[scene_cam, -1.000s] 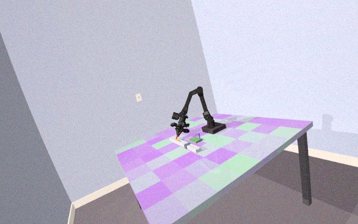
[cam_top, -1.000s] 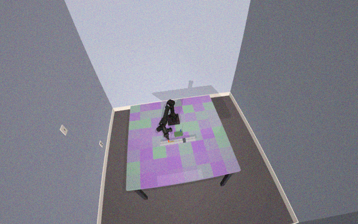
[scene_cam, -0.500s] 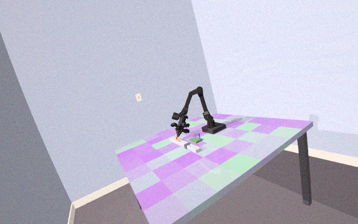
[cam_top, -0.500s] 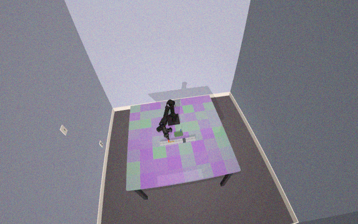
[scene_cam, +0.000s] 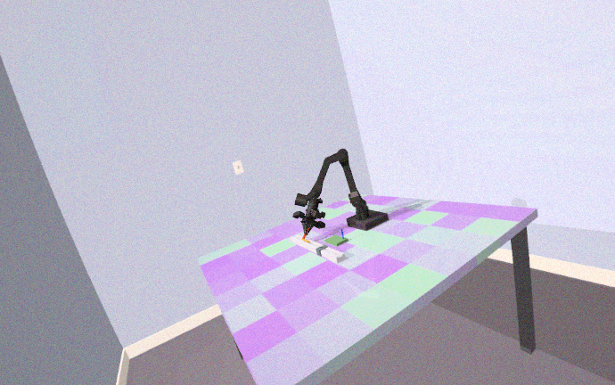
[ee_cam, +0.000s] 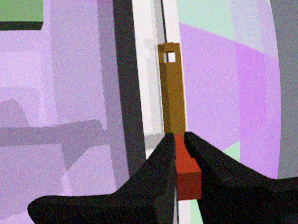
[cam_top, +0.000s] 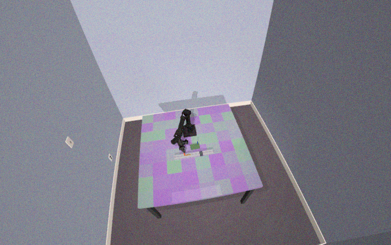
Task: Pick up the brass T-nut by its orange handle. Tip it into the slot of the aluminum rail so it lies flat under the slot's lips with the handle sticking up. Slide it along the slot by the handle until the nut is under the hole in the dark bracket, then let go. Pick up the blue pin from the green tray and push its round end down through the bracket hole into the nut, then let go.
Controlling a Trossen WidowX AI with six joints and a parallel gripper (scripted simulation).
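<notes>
Clock dirs per top view, 12 = top of pic. Tbl. (cam_top: 184,184) (scene_cam: 317,313) edges: 6 and 3 o'clock sides well apart from the gripper (cam_top: 183,152) (scene_cam: 305,234) (ee_cam: 180,135); 9 side closer than 3. Alum. rail (cam_top: 209,152) (scene_cam: 338,257) (ee_cam: 142,65) runs approx. btwn 8-9 and 2-3 o'clock, both ends well inside the tbl. edges. Dk. bracket (cam_top: 200,153) (scene_cam: 321,249) sits across it, at 3 from the gripper, w/ a stretch of rail btwn. Green tray (cam_top: 195,146) (scene_cam: 335,241) (ee_cam: 20,15) near the rail, at 2 from the gripper; blue pin (cam_top: 197,142) (scene_cam: 342,233) upright there.

Arm (cam_top: 181,123) (scene_cam: 321,176): elbow high, toward 12; forearm slopes down to approx. 7, gripper low over the rail's 9 o'clock half, fingertips down. Jaws narrow, closed on the orange handle (cam_top: 184,154) (scene_cam: 303,237) (ee_cam: 187,172). Brass T-nut (cam_top: 188,154) (scene_cam: 307,241) (ee_cam: 175,95) extends to 3 from the handle, along the rail at the slot; can't tell if fully under the lips.
</notes>
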